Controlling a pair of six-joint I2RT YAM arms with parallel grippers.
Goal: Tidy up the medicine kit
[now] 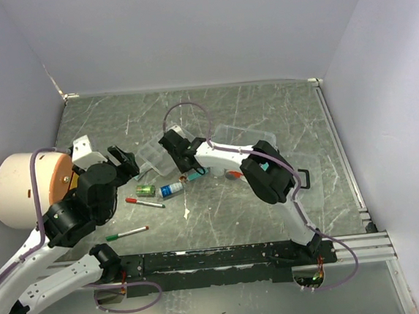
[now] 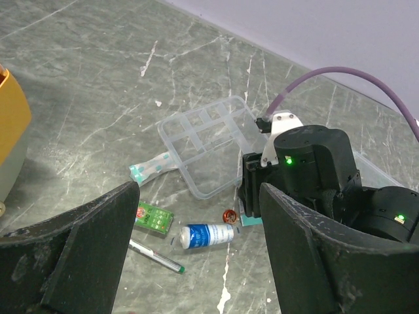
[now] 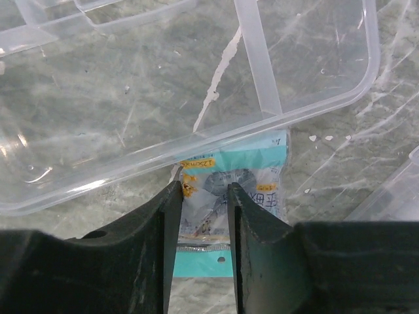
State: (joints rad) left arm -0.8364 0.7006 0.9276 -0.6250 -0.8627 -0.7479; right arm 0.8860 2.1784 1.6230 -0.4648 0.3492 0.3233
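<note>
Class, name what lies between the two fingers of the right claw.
A teal packet lies inside the right claw, beside the clear tray rim; the right wrist view shows it.

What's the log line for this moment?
left gripper open, empty | right gripper astride teal packet, grip unclear | packet beside divided tray

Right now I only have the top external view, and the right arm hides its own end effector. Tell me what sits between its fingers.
Observer: The right end effector straddles a teal packet lying flat.
Operator: Check the packet's far edge.
Observer: That edge meets the rim of the clear divided tray, apparently just under it.
Operator: Now report the left end effector.
Observer: The left end effector is wide open and holds nothing.
</note>
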